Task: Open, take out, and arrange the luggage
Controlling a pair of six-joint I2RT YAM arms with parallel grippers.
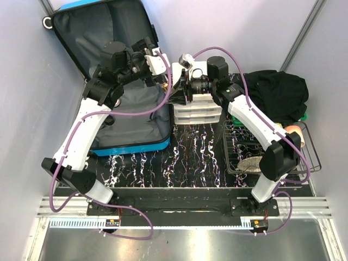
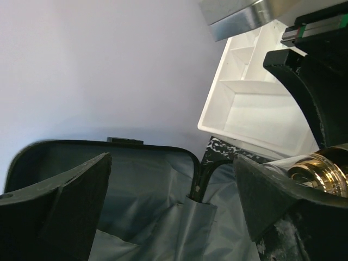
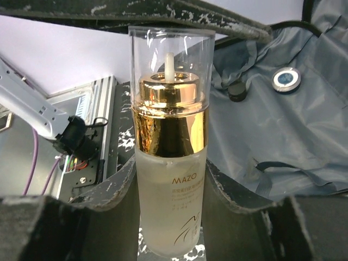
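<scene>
Above the right edge of the luggage point(image 1: 138, 128), which lies open on the bench with its lid propped against the back wall, I have both tools close together. The right tool point(image 3: 170, 209) is pinching a frosted pump bottle point(image 3: 170, 163) low on its body and upright. That way the gold collar and clear cap stay free of the fingers and nothing presses on the pump. The left tool point(image 2: 174, 217) is spread wide and empty over the luggage's grey lining, just beside the bottle. I judge it is placed to take or steady the bottle, or to go for the next item. A round tin point(image 3: 286, 79) and a small black cap point(image 3: 237, 91) lie on the lining. Right of the luggage stands the white organiser point(image 1: 197, 111), its compartments open, the likely place for the bottle.
</scene>
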